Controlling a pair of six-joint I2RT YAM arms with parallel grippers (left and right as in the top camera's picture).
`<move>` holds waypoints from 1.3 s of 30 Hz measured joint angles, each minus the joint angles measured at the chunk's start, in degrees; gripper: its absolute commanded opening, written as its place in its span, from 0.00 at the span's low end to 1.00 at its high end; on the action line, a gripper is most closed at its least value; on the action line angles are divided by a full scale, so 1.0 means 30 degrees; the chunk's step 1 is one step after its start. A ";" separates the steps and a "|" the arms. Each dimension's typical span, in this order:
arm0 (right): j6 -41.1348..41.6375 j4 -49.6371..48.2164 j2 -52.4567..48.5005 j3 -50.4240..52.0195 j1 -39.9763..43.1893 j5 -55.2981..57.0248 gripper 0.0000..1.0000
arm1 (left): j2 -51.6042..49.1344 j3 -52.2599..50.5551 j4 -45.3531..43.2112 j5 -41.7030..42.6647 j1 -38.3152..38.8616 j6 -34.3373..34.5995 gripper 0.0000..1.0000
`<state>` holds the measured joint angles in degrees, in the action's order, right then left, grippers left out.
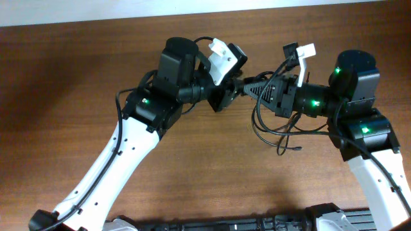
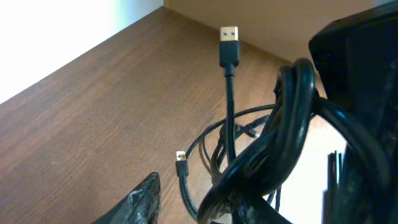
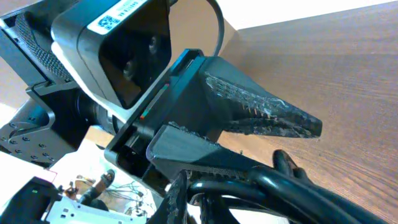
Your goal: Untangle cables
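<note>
Cables (image 1: 277, 131), thin black flexible cords with small plugs, are bunching in tangled loops at the right claw (image 1: 252, 86), over the brown wooden table (image 1: 77, 77). I am reading that claw as clamping them fully; I cannot tell whether the left claw (image 1: 234, 90) is gripping.

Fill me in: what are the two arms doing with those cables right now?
Both arms meet over the middle of the wooden table. The right gripper is shut on a bundle of black cables, with loose loops spilling out below it. The left gripper is open, its fingers on either side of the same bundle, with a gap showing beside one finger. A USB-A plug sticks up free and a small gold-tipped plug sits lower. Nothing is separated yet.
</note>
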<state>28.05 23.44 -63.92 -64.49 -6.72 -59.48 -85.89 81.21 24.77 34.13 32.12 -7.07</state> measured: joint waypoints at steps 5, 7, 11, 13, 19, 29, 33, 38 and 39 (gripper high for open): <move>0.0000 -0.0117 0.0000 0.0000 0.0000 0.0015 0.04 | -0.0007 0.0000 -0.0495 0.0000 0.0488 -0.0087 0.00; 0.0000 -0.0160 0.0000 0.0000 0.0036 0.0036 0.04 | -0.0007 0.0000 -0.0503 0.0073 0.0583 -0.0153 0.00; 0.0015 -0.0160 0.0000 0.0000 0.0051 0.0109 0.04 | -0.0007 0.0000 -0.0525 -0.0306 0.0634 -0.0160 0.00; 0.0000 -0.0153 0.0000 0.0000 0.0051 0.0277 0.07 | -0.0007 0.0000 -0.0525 -0.0845 0.0670 -0.0146 0.00; -0.0168 0.0845 0.0000 -0.0007 0.0051 0.1158 0.52 | -0.0131 0.0000 -0.0488 -0.3534 0.0721 0.1523 0.00; -0.0284 0.1902 0.0000 -0.0007 0.0051 0.3891 0.56 | -0.0240 0.0000 -0.0437 -0.3475 0.0721 0.1719 0.00; -0.0350 0.1909 0.0000 -0.0007 0.0051 0.4670 0.47 | -0.0240 0.0000 -0.0423 -0.0962 0.0721 0.0510 0.00; -0.0328 0.1982 0.0000 -0.0007 0.0051 0.4962 0.43 | -0.0255 0.0000 -0.0364 0.0080 0.0699 -0.0226 0.00; -0.0335 0.2018 0.0000 -0.0007 0.0051 0.4991 0.42 | -0.0255 0.0000 -0.0240 0.0138 0.0699 -0.0299 0.00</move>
<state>27.05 29.50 -63.92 -64.51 -6.57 -44.51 -86.65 81.21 24.05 34.54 34.22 -7.97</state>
